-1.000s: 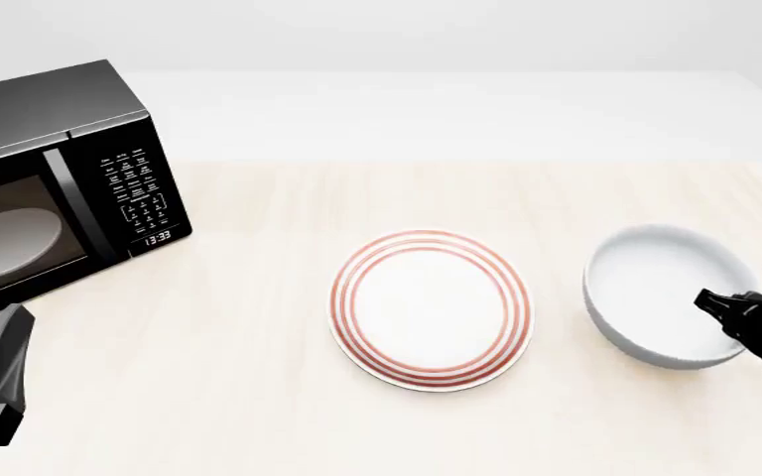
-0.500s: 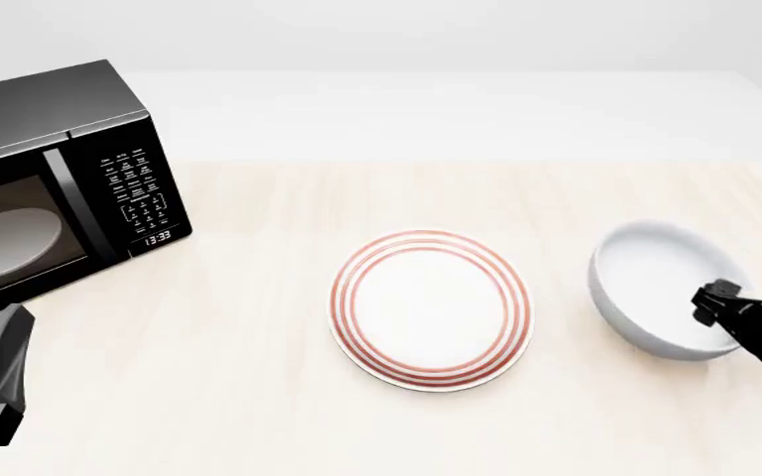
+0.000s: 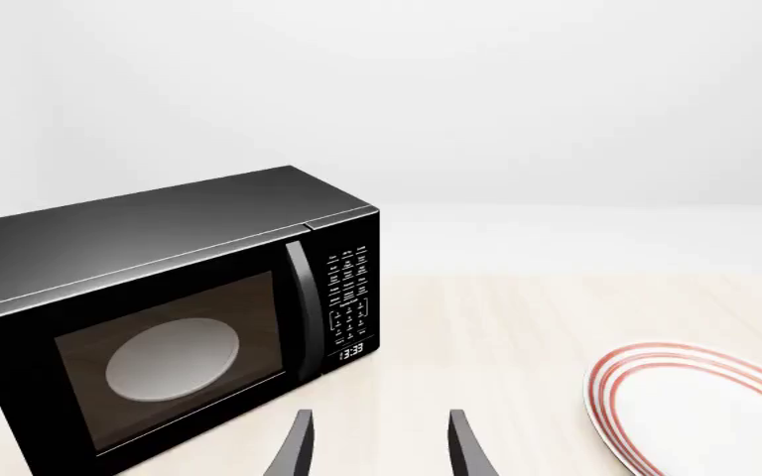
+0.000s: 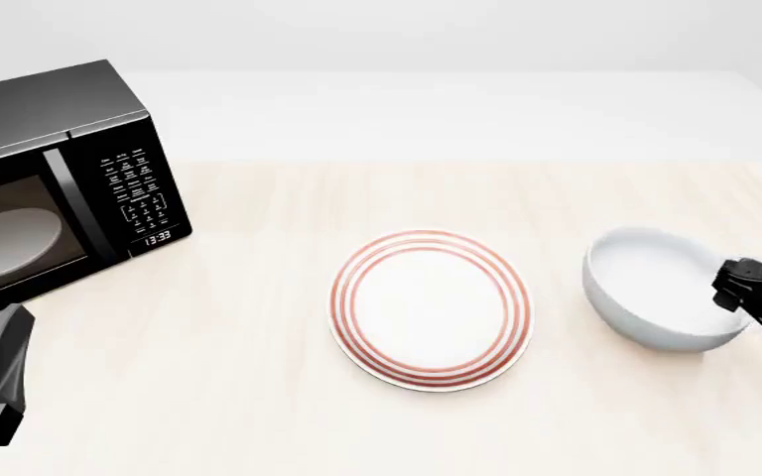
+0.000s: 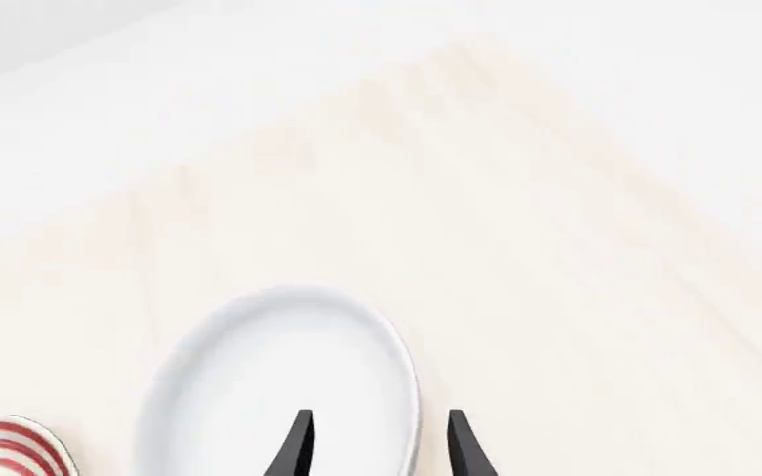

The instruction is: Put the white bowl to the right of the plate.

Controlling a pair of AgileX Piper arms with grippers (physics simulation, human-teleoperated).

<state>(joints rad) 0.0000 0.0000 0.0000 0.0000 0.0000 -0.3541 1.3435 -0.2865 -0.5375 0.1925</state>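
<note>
Pale wood tabletop (image 4: 262, 387) is carrying the white bowl (image 4: 653, 293), sitting just right of the plate (image 4: 432, 309), apart from it. The right gripper (image 5: 374, 446) is hovering at the bowl's rim, fingers parted, gripping nothing. Lifting straight away should be avoiding a nudge.

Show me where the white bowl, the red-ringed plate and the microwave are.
white bowl (image 4: 653, 283): front view, inner floor.
plate (image 4: 432, 309): front view, plain white centre.
microwave (image 4: 11, 243): front view, door window.
</note>
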